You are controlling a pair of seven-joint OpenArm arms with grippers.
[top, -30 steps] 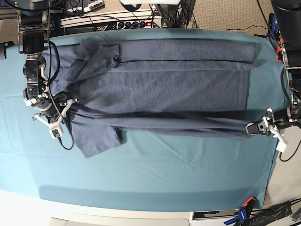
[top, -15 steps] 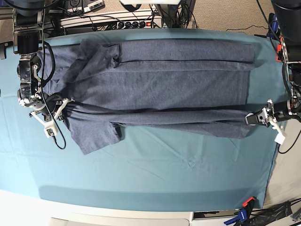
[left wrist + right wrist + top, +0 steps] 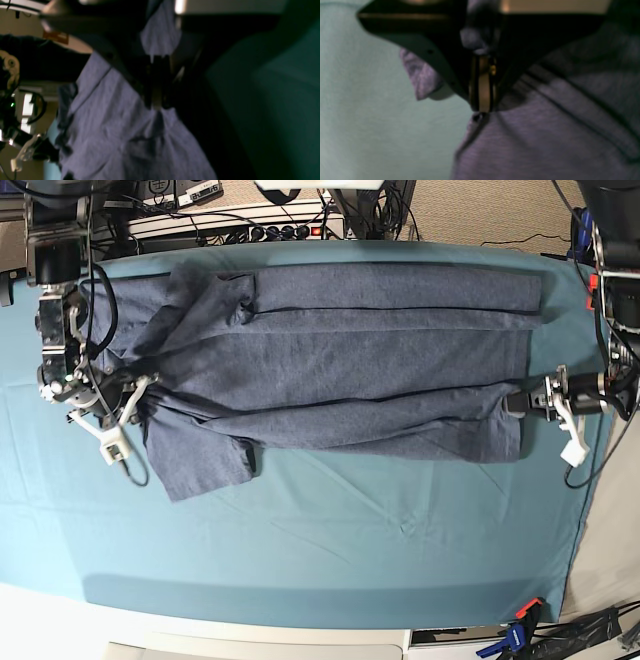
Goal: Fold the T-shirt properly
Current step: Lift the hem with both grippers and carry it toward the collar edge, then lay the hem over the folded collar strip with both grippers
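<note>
The T-shirt is soft, matte cloth in a heathered slate blue, its surface lightly creased and its folded edges rounded. It lies on the counter, which has a smooth teal cover, as a broad, wide shape: long, straight folds run across the far part, and bunched, slanting creases gather at the base view's left (a rumpled patch beside so much straight cloth). Along the near side, a narrow band of fabric sags in a shallow curve between the two claws, and a squarish flap hangs or lies below it toward the left of that view.

The left claw, dark and hard-edged against the knit, is pressed together on the T-shirt at the near corner on the base view's right; fabric puckers just below its tips. The right claw, with dark, tapering sides, is also closed, pinching an edge of the T-shirt on the base view's left. From its tips the cloth spreads out in fine, soft creases, with the pale green-looking cover showing beside it.
</note>
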